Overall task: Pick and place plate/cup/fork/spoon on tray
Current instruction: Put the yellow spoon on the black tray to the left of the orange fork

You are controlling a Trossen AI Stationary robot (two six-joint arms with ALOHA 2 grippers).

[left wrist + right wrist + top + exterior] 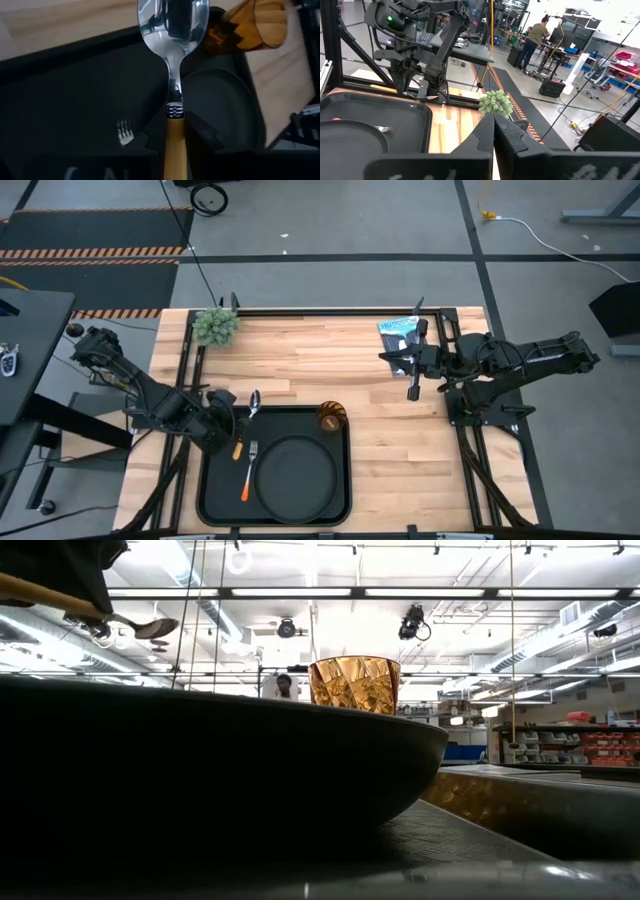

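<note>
The black tray [215,490] lies at the table's near middle. On it are the round black plate [297,472], the fork [248,472] to the plate's left, and the amber cup [331,417] in the tray's far right corner. My left gripper [228,427] is over the tray's far left corner, shut on the spoon [252,406]. The spoon's bowl [172,22] points toward the far edge. My right gripper [412,383] is shut and empty above the table's far right. The cup also shows in the low view [355,683]. My left gripper pinches the spoon's orange handle [175,137] between its two fingers, close to the metal neck. The fingers [206,136] come from above, slanting in from the table's left. The spoon is lifted clear of the tray, nearly level, with its bowl [150,628] a little lower than its handle [45,592].
A small green plant [216,326] stands at the table's far left corner. A blue packet [398,330] lies at the far right, near my right gripper. Bare wood lies to the right of the tray. A person [536,36] stands in the room beyond the table.
</note>
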